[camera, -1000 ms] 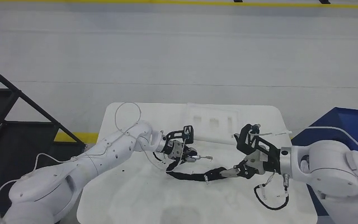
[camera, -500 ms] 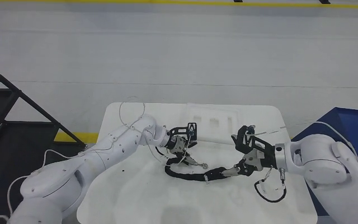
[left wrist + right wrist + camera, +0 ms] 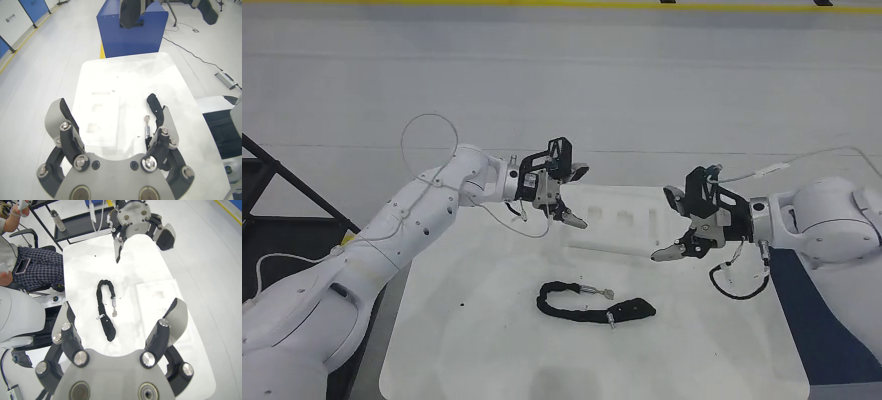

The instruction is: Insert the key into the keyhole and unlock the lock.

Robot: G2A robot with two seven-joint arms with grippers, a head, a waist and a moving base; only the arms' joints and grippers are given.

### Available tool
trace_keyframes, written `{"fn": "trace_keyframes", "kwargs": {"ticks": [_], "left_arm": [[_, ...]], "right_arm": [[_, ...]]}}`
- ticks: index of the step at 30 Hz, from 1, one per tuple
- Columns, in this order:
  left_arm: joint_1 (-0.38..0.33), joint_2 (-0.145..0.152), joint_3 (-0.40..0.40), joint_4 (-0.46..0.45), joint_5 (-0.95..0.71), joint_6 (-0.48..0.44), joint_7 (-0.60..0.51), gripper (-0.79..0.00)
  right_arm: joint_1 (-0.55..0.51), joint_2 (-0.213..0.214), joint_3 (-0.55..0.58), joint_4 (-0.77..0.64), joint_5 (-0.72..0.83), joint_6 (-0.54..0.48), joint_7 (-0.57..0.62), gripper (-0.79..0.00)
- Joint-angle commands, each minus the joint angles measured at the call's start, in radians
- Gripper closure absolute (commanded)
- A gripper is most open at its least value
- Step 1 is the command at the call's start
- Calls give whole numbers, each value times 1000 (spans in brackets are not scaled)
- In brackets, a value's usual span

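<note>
Both spread and empty, left claw (image 3: 576, 197) and right claw (image 3: 669, 226) hang over the table (image 3: 472, 330). The lock (image 3: 587, 305), a black-sleeved chain, lies hooked, key (image 3: 114, 313) in its silver end.

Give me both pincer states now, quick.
Left pincer: open, holding nothing.
Right pincer: open, holding nothing.
</note>
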Motion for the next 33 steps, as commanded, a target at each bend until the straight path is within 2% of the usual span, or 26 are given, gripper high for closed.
{"fn": "trace_keyframes", "kwargs": {"ticks": [1, 7, 17, 19, 33], "left_arm": [[-19, 9, 4, 3, 6, 0, 38, -785], [-88, 16, 60, 67, 10, 0, 165, -785], [-207, -18, 184, 195, 19, 0, 327, -785], [-218, -24, 205, 203, 23, 0, 349, -785], [-218, -24, 205, 203, 23, 0, 349, -785]], "right_arm": [[63, 5, -24, 49, 6, -17, -17, -785], [201, 24, -106, 158, 15, -59, -59, -785], [354, 37, -221, 266, -18, -94, -94, -785], [360, 37, -224, 273, -23, -98, -99, -785], [360, 37, -224, 273, -23, -98, -99, -785]]}}
